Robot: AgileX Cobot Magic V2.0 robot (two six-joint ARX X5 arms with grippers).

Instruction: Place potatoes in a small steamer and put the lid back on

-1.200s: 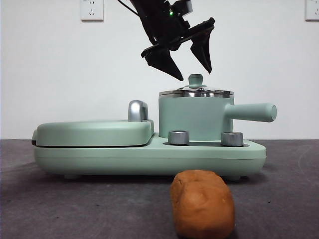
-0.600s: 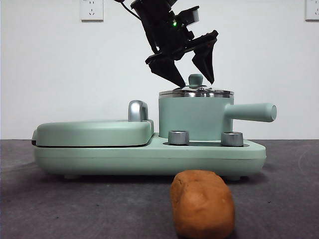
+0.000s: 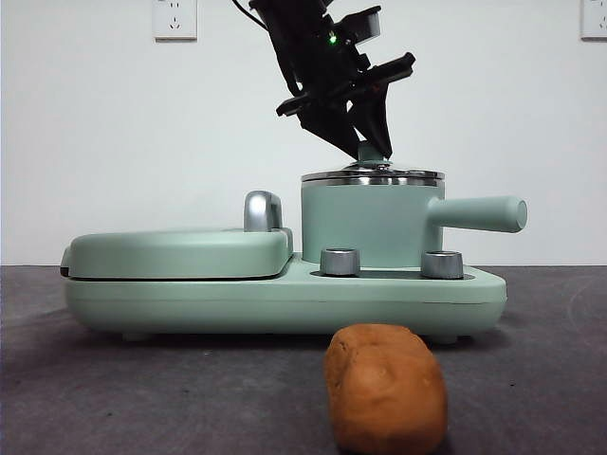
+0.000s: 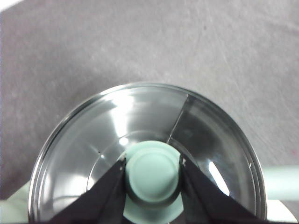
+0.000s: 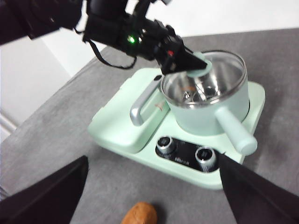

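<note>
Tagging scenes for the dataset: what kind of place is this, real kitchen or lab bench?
Most likely a lab bench staged as a kitchen. A mint-green cooker base with a small pot sits on a grey cloth-covered table against a bare white wall with sockets; a potato lies loose on the cloth.

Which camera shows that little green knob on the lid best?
The left wrist view: the knob fills the middle, between the left hand's fingers. The front view mostly hides the knob behind that hand; the right wrist view shows it small and partly covered.
</note>
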